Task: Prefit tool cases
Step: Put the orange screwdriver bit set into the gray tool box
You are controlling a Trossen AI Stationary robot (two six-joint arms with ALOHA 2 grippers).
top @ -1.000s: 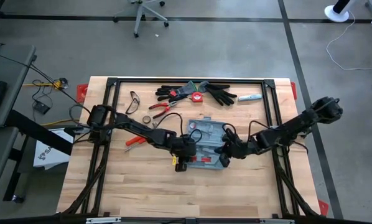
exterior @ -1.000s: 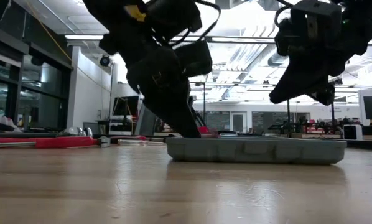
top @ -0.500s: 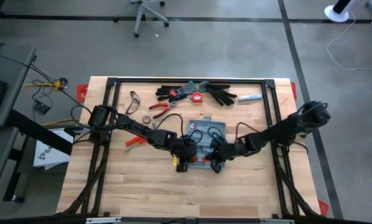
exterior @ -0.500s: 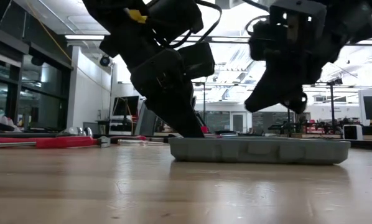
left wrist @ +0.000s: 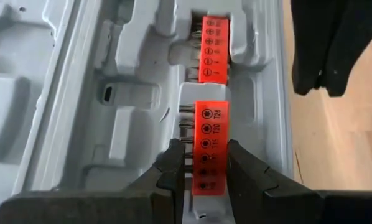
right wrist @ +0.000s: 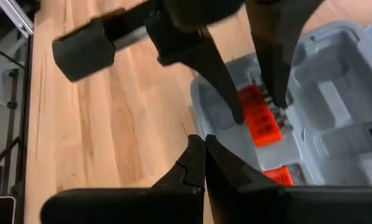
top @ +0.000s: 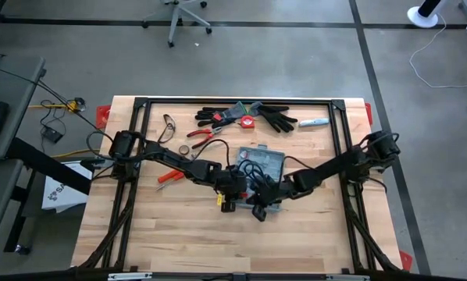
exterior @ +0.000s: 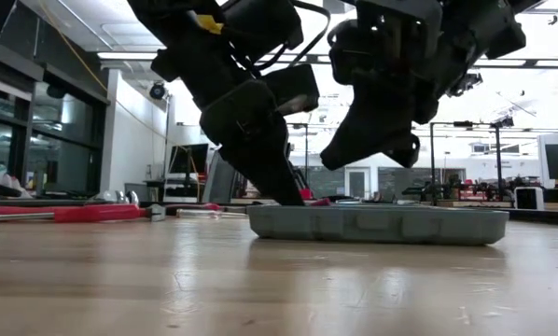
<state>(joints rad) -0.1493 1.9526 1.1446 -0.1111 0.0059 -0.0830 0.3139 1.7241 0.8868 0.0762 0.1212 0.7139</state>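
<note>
Nearest, only bare wood of the desk (top: 218, 242). Next in, hovering over the near left corner of the tool case (top: 269, 161), the right end effector (right wrist: 201, 142): pinched fully shut, empty, raised clear of the tray in the low view, probably parked close to steady or press without blocking the slot. Just beyond and to the left, the left end effector (left wrist: 204, 148), narrowed onto a red bit holder (left wrist: 209, 121), fingers (left wrist: 173, 162) clamping its two long sides, tips down inside the moulded grey interior. Gripped that way, seemingly, to keep the strip square to its recess and to seat it in line with the second red bit holder (left wrist: 214, 50), already lodged in the neighbouring pocket farther along the same channel. Cannot tell whether fully seated or merely resting on the recess. Lying open and flat at mid-desk, the case, between both arms, hence reachable from either side. To its left, apart, a red-handled tool (top: 167, 177) on the wood. Farther back, a tape roll (top: 184, 148), red-handled pliers (top: 202, 133) and safety glasses (top: 168, 127). Along the far edge, black gloves (top: 279, 119), a tape measure (top: 247, 121) and a pale marker-like item (top: 313, 122), all well apart from the case, likely waiting outside the working zone.
</note>
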